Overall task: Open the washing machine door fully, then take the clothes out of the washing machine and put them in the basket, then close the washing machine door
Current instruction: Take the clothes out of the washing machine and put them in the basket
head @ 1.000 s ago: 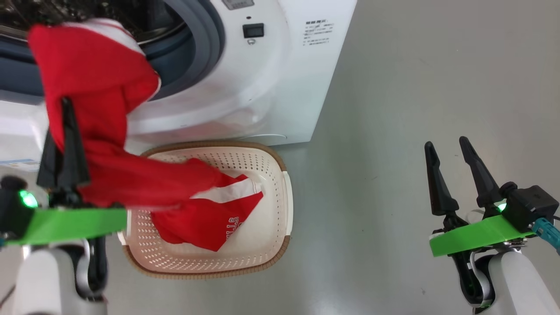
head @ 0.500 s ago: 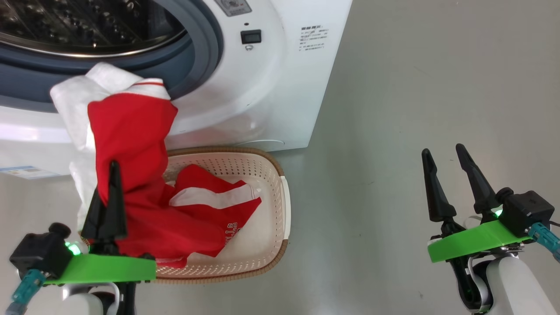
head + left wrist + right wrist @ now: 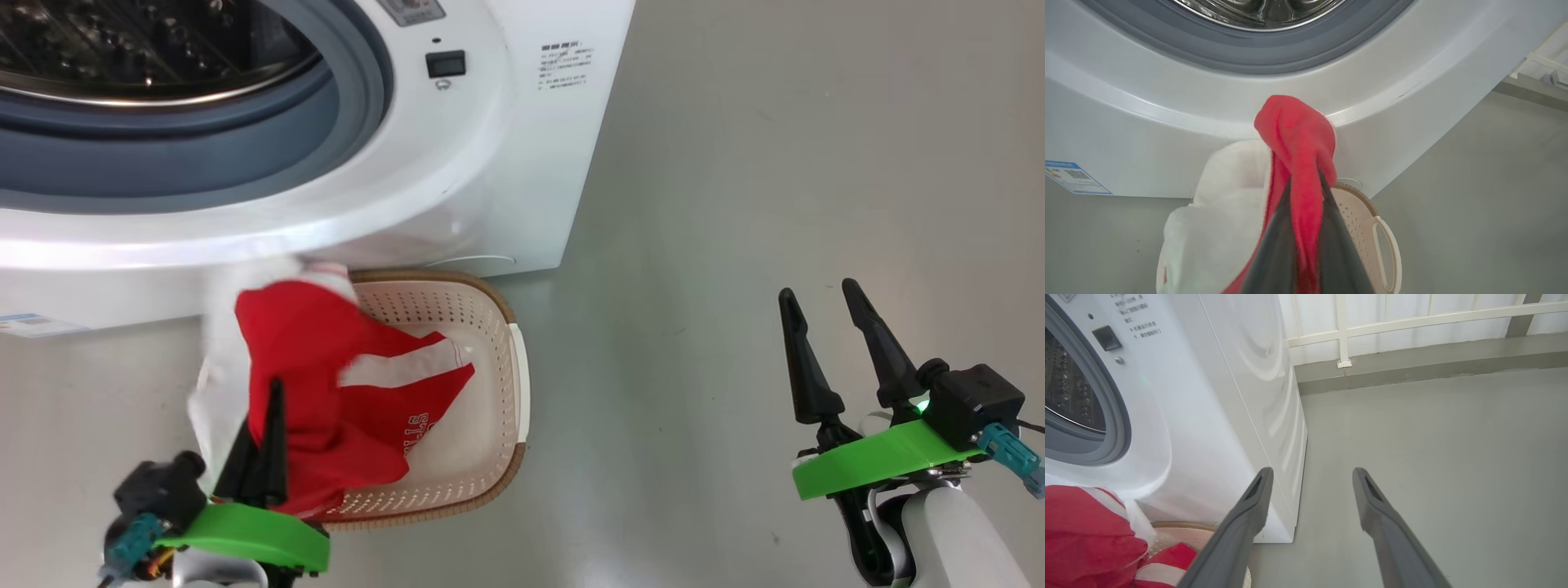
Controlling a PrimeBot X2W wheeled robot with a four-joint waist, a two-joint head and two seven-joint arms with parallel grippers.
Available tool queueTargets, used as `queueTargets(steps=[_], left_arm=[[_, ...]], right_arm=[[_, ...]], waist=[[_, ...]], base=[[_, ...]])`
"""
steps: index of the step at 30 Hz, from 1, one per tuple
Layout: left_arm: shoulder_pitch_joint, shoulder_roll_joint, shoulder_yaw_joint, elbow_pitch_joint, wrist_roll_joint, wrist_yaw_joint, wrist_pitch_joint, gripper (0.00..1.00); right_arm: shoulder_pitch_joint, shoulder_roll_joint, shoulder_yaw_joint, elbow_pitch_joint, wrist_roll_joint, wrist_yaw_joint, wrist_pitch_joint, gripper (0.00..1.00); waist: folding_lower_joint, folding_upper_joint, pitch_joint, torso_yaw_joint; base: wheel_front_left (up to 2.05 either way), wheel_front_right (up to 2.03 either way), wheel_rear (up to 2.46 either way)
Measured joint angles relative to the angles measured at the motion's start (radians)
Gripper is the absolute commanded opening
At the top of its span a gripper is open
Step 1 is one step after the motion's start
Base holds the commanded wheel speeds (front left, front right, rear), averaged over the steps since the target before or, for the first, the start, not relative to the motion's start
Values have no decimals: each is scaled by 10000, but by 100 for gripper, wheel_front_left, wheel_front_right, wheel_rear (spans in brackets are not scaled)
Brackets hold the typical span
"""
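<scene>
The washing machine [image 3: 457, 163] stands open at the upper left, its steel drum bare; the washing machine door is out of view. Below it sits the cream basket [image 3: 482, 425], with the red and white clothes [image 3: 359, 392] draped over its left side and inside. My left gripper [image 3: 273, 394] is shut on a bunch of that fabric above the basket's left rim. In the left wrist view, red cloth [image 3: 1294, 122] rises between the left gripper's [image 3: 1304, 179] closed fingers. My right gripper [image 3: 818, 291] hangs open and empty over the floor to the right.
Grey floor [image 3: 735, 204] stretches right of the machine and basket. A blue sticker [image 3: 1073, 175] sits low on the machine front. In the right wrist view, a white railing [image 3: 1343, 335] and low kerb run behind the machine's side.
The left gripper has drawn the garment out of the drum opening and down over the basket. The head camera has shifted a little. The right gripper stays open in place.
</scene>
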Motion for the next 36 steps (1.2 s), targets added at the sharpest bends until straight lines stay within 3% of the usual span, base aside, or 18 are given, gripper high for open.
queueTargets(steps=[18, 36], left_arm=[[-2057, 8, -332, 3149, 602, -63, 2, 0], [-4163, -52, -144, 5102, 1202, -107, 2, 0]], right_arm=[[-258, 0, 15, -234, -4, 0, 0, 100], [-881, -2, 0, -575, -102, 0, 0, 100]], waist=[[-1, 0, 1296, -148], [0, 0, 2978, -247]], base=[[0, 0, 0], [0, 0, 0]])
